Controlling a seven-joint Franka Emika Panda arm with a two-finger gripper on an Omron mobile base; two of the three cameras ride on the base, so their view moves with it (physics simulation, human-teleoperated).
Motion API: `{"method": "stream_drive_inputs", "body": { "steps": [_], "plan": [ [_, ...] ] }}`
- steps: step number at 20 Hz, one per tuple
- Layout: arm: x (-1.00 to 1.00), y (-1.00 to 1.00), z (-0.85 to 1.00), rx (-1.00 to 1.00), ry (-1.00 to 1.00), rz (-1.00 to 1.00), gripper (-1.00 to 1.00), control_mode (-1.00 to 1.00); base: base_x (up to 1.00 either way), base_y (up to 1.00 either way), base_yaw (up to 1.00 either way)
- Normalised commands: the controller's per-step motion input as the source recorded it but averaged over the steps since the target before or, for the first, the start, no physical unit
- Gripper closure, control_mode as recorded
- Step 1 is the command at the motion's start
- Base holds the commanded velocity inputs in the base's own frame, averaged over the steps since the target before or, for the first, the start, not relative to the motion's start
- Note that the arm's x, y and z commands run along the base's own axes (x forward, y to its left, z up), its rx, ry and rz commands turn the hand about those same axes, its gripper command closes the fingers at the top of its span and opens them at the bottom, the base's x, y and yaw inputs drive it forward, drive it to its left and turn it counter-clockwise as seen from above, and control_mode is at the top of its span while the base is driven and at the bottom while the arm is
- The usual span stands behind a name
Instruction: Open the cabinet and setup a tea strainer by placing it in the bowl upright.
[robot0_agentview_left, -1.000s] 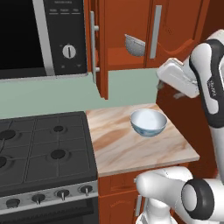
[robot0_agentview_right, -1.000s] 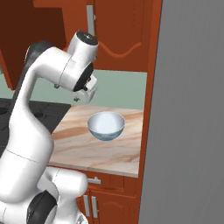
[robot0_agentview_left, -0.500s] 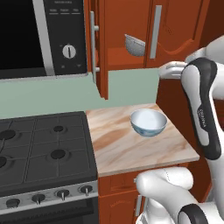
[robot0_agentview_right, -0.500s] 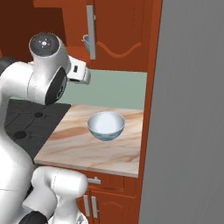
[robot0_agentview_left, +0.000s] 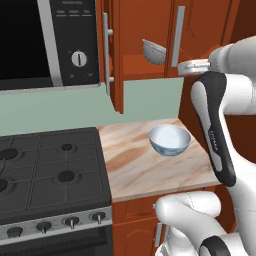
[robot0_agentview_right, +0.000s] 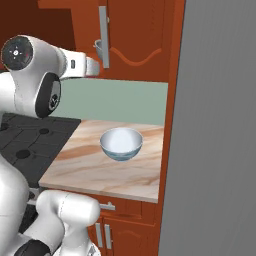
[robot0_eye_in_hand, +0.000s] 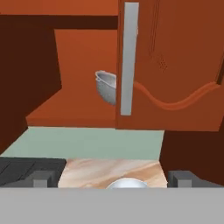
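In the left base view the cabinet (robot0_agentview_left: 150, 45) is standing with its left door (robot0_agentview_left: 112, 55) swung out edge-on toward the camera and its right door (robot0_agentview_left: 192, 37) shut. The tea strainer (robot0_agentview_left: 154, 51) is sitting on the shelf inside, half hidden behind the right door's handle (robot0_agentview_left: 177, 36). The bowl (robot0_agentview_left: 170, 139) is resting on the worktop (robot0_agentview_left: 145, 165) at about 6 o'clock from the strainer, with the microwave (robot0_agentview_left: 47, 42) off at 9 o'clock and the stove (robot0_agentview_left: 50, 170) below it. The arm is rising at 3 o'clock, wrist pointing in toward the cabinet.

In the right base view the arm is reaching across at 10 o'clock, its end just beside the handle, and only a sliver of the strainer is peeking out behind that bar. The bowl is sitting near the middle of the worktop, well apart from the arm. A tall grey panel (robot0_agentview_right: 220, 125) is blocking the whole right side (something the left view is not showing at all).

In the hand view the gripper (robot0_eye_in_hand: 112, 180) is standing wide apart and holding nothing, its two tips at the bottom corners. The strainer is lying tilted on the shelf at 12 o'clock, partly covered by the handle, with the bowl's rim directly below at 6 o'clock.

The risk, as I judge it: a straight reach could strike the handle or the edge of the closed door, because the strainer is tucked behind them. A pinch on its rounded mesh could also slip or knock it off the shelf. This view alone is showing the gripper's spread.
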Motion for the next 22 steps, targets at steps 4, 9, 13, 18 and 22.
{"method": "stream_drive_inputs", "body": {
  "steps": [4, 9, 13, 18, 22],
  "plan": [
    [0.07, -0.19, 0.46, 0.03, 0.01, -0.25, -1.00, -1.00, 0.00, 0.00, 0.00],
    [0.35, -0.42, 0.09, 0.27, 0.22, -0.08, -1.00, -1.00, 0.00, 0.00, 0.00],
    [0.26, -0.26, 0.00, 0.21, 0.07, -0.01, -1.00, -1.00, 0.00, 0.00, 0.00],
    [0.20, 0.00, 0.00, 0.01, 0.00, 0.07, -1.00, -1.00, 0.00, 0.00, 0.00],
    [0.43, 0.01, 0.00, -0.02, -0.05, 0.03, -1.00, -1.00, 0.00, 0.00, 0.00]
  ]
}}
